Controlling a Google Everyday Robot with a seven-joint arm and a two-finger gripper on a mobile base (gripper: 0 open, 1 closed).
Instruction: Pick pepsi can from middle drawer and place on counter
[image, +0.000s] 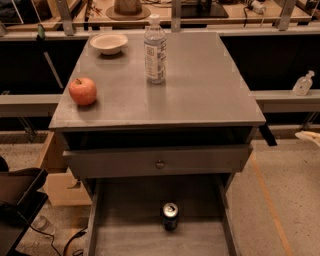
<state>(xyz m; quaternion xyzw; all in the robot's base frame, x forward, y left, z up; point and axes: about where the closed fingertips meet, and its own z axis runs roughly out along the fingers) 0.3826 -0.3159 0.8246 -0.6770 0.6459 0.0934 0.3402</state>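
The pepsi can (170, 216) stands upright in the open middle drawer (125, 235), near the middle of its grey floor, silver top facing up. The drawer is pulled out at the bottom of the view, below a shut drawer front with a round knob (159, 163). The counter (205, 90) is the broad grey cabinet top above. My gripper is just in the camera view at the far right edge; no part of the arm shows near the can or the counter.
On the counter stand a clear water bottle (155, 49), a red apple (82, 91) at the left and a white bowl (108, 43) at the back left. A cardboard box (55, 170) and a dark object (17, 205) sit on the floor at the left.
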